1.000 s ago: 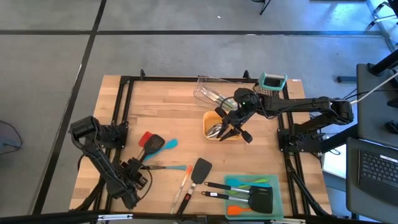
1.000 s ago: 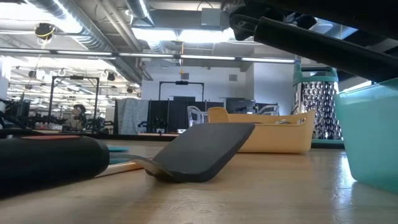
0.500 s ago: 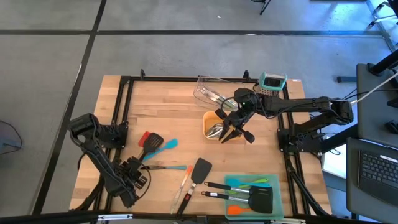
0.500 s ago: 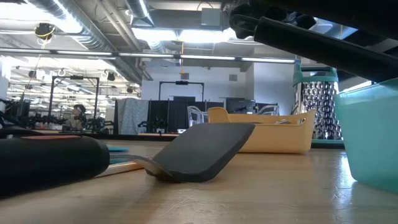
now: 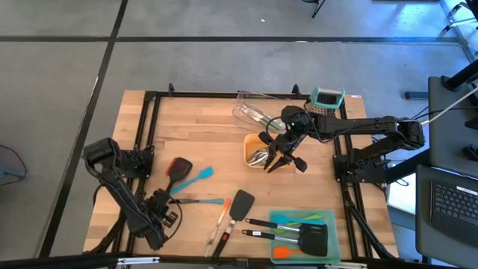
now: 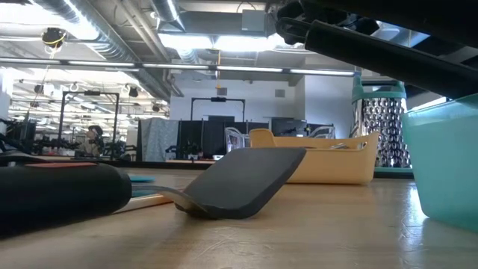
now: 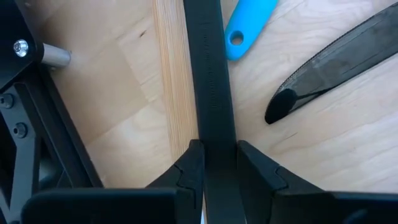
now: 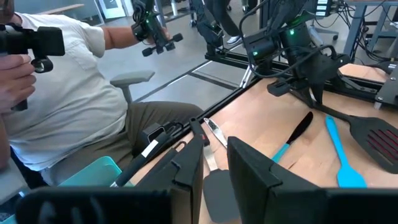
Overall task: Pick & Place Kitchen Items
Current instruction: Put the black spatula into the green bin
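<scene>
Room: open workshop floor around a wooden table [image 5: 216, 119] in a black frame.
High view, left: the left gripper [image 5: 166, 203] sits low by the table's left edge, at the handle end of the black spatula [image 5: 179, 167]. A teal spatula [image 5: 200, 174] lies just beside it.
High view, right: the right gripper [image 5: 284, 158] hangs over the orange tray [image 5: 250, 146] near the table's middle, probably to fetch an item there.
Low view: a grey spatula [image 6: 250, 179] lies flat mid-table, untouched, with a steel grater [image 6: 381, 127] at the far right.
Left wrist view: both fingers [image 7: 189, 165] press the black handle [image 7: 208, 74] from either side, a narrow clamp taken far from the blade, likely so the lift clears its neighbours.
Right wrist view: a person [image 8: 68, 93] sits beyond the table edge. This gripper holds nothing.
</scene>
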